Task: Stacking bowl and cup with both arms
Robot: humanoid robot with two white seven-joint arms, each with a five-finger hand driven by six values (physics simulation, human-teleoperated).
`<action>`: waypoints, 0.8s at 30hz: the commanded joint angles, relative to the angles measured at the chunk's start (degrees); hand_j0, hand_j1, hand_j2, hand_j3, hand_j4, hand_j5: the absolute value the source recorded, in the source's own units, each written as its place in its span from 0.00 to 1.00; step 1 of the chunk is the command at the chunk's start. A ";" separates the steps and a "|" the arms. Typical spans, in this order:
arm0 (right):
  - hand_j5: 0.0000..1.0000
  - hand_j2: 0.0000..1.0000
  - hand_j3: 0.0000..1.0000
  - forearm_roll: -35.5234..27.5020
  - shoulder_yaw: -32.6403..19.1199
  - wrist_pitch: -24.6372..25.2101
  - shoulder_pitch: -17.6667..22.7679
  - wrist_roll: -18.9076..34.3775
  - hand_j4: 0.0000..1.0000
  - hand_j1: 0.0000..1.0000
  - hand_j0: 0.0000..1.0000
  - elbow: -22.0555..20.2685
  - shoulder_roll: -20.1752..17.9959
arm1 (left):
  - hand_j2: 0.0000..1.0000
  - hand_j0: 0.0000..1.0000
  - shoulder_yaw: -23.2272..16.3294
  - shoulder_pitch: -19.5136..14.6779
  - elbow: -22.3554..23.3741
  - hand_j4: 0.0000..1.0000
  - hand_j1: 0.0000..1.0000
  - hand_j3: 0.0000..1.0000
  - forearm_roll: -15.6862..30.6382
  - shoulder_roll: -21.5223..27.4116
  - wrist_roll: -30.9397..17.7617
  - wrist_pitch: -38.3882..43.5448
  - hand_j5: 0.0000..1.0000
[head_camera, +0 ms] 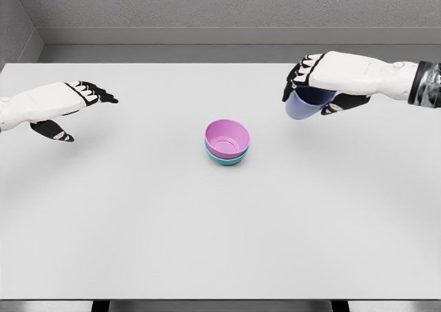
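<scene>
Pink bowl [227,137] sits nested inside a teal bowl [226,158] near the middle of the white table [138,222], only the teal rim and lower side showing under it. Both upright, openings up. Right hand [318,85] is up at the right, well apart from the bowls, arm coming in from the right edge. Its fingers are wrapped around a blue-purple cup [306,104], thumb on the near side, the other fingers over the top; the cup is tilted with its opening up and its base toward the lower left, held off the table. Left hand [65,98] hangs over the left side of the table, palm down, fingers stretched out and relaxed, thumb apart below, grasping nothing. It is well apart from the bowl stack
</scene>
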 commanded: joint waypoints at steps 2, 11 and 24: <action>0.64 0.64 0.64 -0.35 -0.04 0.20 0.09 -0.04 0.64 0.64 0.64 -2.35 -0.05 | 1.00 1.00 0.04 0.00 0.06 1.00 1.00 1.00 0.35 0.03 0.03 0.10 1.00; 0.65 0.65 0.65 -0.35 0.05 0.11 0.18 -0.04 0.65 0.65 0.65 -5.43 1.09 | 1.00 1.00 0.04 0.00 -0.03 1.00 1.00 1.00 0.26 0.03 0.03 0.10 1.00; 0.65 0.65 0.65 -0.35 0.40 -0.06 0.35 -0.04 0.65 0.65 0.65 -8.59 3.64 | 1.00 1.00 0.12 0.00 -0.03 1.00 1.00 1.00 0.08 0.03 0.03 0.10 1.00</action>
